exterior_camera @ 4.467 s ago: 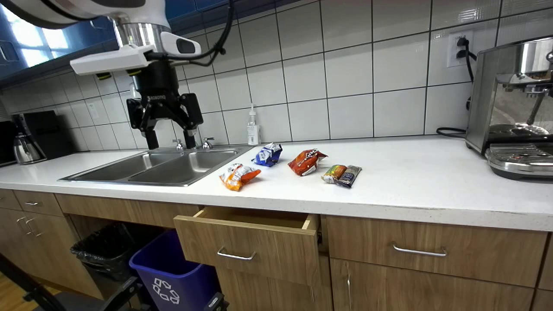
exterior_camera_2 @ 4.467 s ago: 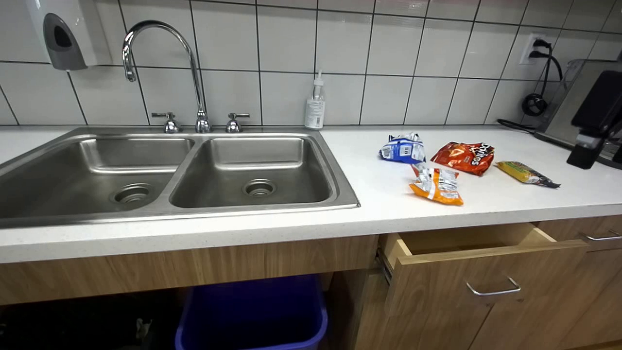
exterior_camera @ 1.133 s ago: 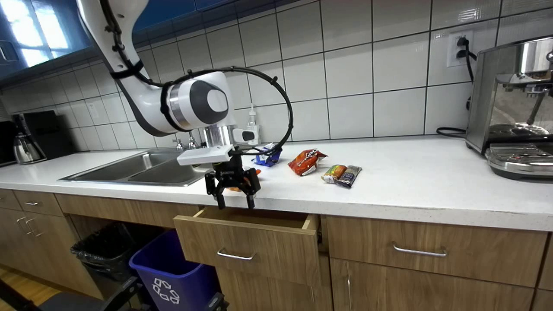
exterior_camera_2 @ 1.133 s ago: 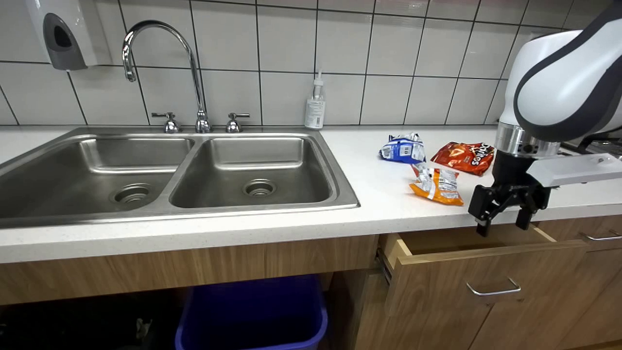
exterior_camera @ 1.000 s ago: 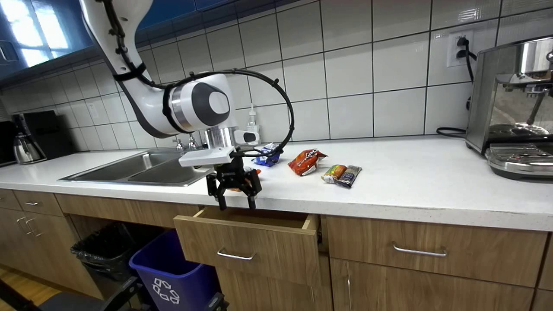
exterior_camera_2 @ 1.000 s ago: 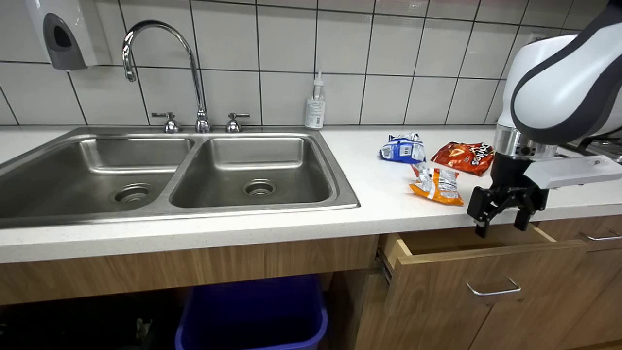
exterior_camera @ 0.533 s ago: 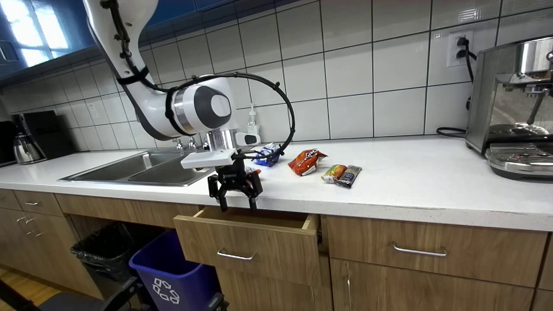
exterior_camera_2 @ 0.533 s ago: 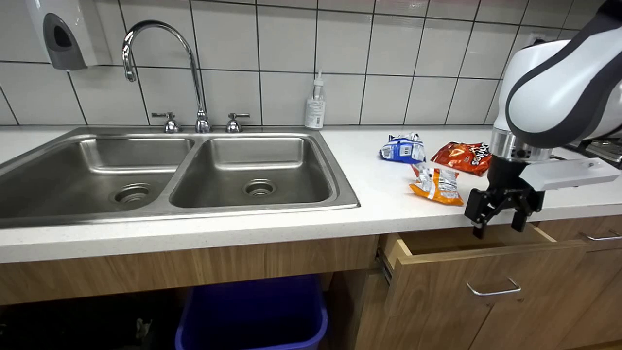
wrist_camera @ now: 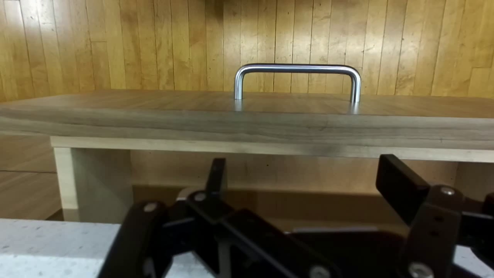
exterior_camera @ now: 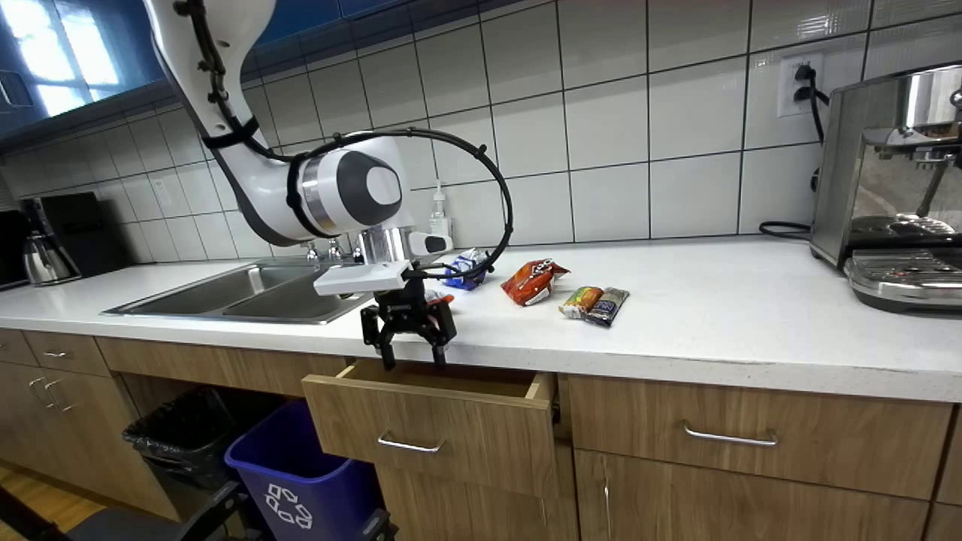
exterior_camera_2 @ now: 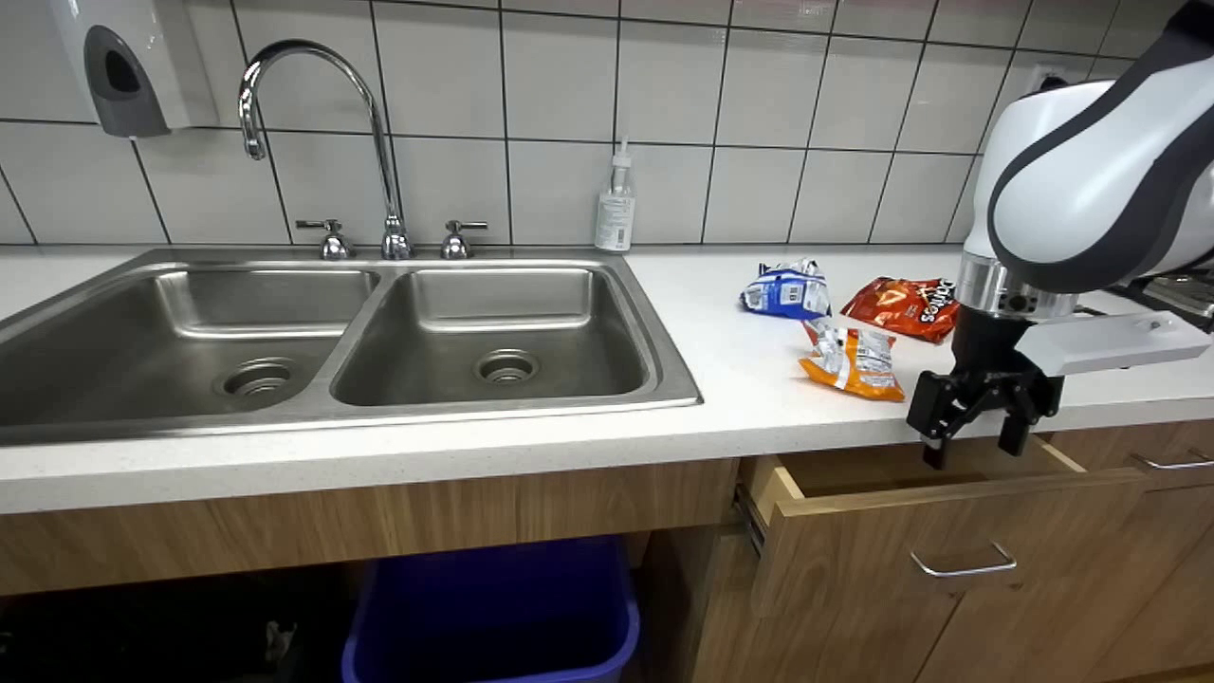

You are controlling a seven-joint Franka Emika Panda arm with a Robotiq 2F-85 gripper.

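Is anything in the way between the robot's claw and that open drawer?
Nothing that I can see. The gripper points down at the open drawer with its fingers apart. The orange snack bag lies on the countertop, not between them.

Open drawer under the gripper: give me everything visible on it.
The drawer has a flat, brown wood-grain front, a pale wood-like box and a shiny, metal-looking bar handle with bent ends. It is pulled out from under the white counter, right of the blue bin in both exterior views; a dark slide shows at its side. The open gripper hangs over it, with no contact visible. The gripper also hides part of the interior; contents can't be told.
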